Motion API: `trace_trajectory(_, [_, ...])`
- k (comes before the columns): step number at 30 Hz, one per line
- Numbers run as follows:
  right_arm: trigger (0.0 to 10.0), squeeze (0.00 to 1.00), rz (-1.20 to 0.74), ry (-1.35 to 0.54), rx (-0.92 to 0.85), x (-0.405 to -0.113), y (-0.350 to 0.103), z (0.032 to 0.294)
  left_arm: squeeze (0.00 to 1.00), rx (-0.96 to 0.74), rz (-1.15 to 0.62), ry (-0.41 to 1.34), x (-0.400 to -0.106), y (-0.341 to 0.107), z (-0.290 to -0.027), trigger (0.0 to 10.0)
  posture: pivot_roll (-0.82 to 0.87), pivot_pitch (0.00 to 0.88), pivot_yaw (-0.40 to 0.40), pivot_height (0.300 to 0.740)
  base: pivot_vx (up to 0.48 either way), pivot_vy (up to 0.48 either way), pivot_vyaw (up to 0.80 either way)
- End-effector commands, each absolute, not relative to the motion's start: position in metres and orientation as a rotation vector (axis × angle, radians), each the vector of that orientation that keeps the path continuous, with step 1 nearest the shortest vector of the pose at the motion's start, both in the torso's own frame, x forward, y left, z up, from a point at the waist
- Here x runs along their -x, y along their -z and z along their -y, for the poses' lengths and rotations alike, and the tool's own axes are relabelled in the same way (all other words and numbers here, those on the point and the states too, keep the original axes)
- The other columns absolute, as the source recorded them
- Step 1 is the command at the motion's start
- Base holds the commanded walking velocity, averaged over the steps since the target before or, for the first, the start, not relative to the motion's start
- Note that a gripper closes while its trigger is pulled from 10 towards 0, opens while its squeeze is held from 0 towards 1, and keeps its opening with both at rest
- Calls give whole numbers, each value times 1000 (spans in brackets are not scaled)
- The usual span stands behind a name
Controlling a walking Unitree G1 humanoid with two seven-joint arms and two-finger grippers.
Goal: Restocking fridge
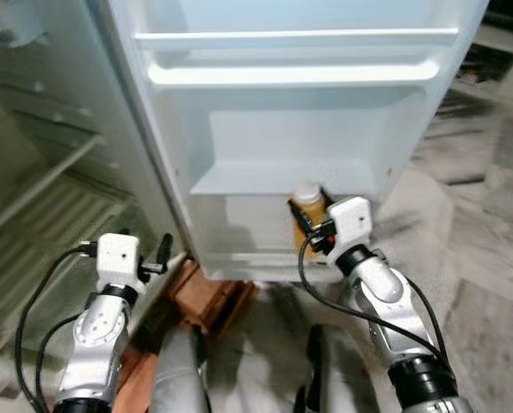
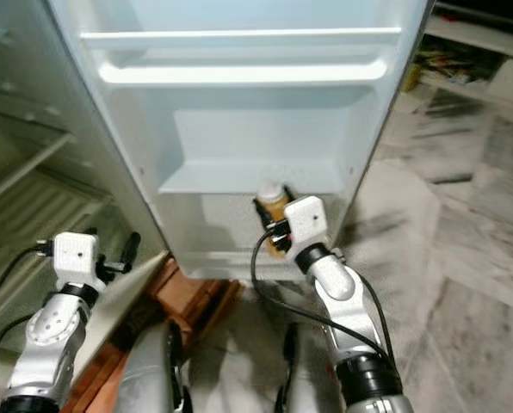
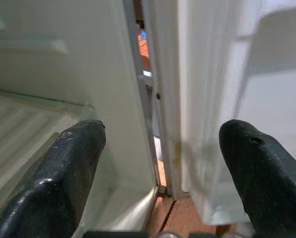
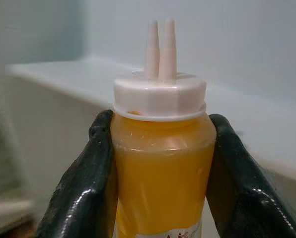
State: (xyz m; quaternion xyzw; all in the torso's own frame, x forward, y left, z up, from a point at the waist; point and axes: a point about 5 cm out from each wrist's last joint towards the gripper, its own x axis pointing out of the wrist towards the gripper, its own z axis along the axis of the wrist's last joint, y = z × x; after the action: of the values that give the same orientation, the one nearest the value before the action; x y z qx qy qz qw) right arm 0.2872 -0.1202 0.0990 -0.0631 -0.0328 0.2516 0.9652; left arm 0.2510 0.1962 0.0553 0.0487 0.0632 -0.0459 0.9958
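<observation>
Right gripper [image 4: 160, 163] is clamped on one yellow-orange plastic squeeze bottle [image 4: 160, 173], its two black fingers [image 4: 86, 178] pressing the bottle's sides just below the white twin-nozzle cap [image 4: 159, 94]. From the head cameras, that single bottle [image 1: 308, 211] stands upright at the bottom of the open white fridge door [image 1: 299, 129], between the right gripper's fingers, in front of the lowest door shelf [image 1: 278, 181]; whether its base rests on anything cannot be told. Four ledges can be counted on the door's inner face: two long white rails near the top, the lowest door shelf behind the bottle and a low rail near the bottom edge. Left gripper [image 3: 160, 168] hangs low on the robot's left with its two fingers [image 3: 63, 173] spread apart and holding nothing, pointing at the gap between the fridge door and the fridge cabinet [image 1: 41, 172], whose pale ribbed inner shelves [image 1: 58, 215] show. Reddish-brown bricks [image 1: 209, 297] lie under the door's lower corner, and grey marbled floor tiles [image 1: 480, 258] spread to the right.
</observation>
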Motion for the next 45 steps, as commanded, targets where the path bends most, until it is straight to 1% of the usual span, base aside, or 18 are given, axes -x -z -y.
trace_trajectory(1, [10000,0,45,-559,130,-288,-96,115,0,-112,-145,81,-248,-54,-202,10000,81,61,27,578,0,0,0])
trace_trajectory(3, [10000,0,22,-634,152,-289,-90,103,0,-125,-163,71,-243,-54,-208,10000,95,79,29,578,0,0,0])
trace_trajectory(6, [10000,0,17,-666,186,-291,-84,96,0,-139,-171,61,-238,-54,-213,10000,118,106,28,578,0,0,0])
trace_trajectory(11, [10000,0,44,-638,280,-306,-80,87,0,-146,-180,51,-226,-56,-216,10000,157,143,30,578,0,0,0])
trace_trajectory(19, [10000,0,188,-553,499,-331,-96,75,0,-157,-199,28,-207,-61,-223,10000,212,188,40,578,0,0,0])
trace_trajectory(22, [10000,0,166,-537,533,-337,-94,72,0,-165,-212,30,-200,-62,-226,10000,229,209,46,578,0,0,0])
trace_trajectory(27, [10000,0,146,-539,593,-336,-86,73,0,-171,-220,29,-192,-66,-227,10000,258,241,48,578,0,0,0])
trace_trajectory(33, [10000,0,111,-511,598,-337,-79,77,0,-178,-250,21,-175,-69,-230,10000,274,283,56,578,0,0,0])
trace_trajectory(40, [10000,0,85,-471,594,-337,-75,83,0,-188,-269,11,-164,-73,-233,10000,290,327,66,578,0,0,0])
trace_trajectory(45, [10000,0,197,-444,656,-341,-88,81,0,-195,-288,-1,-154,-75,-234,10000,300,346,73,578,0,0,0])
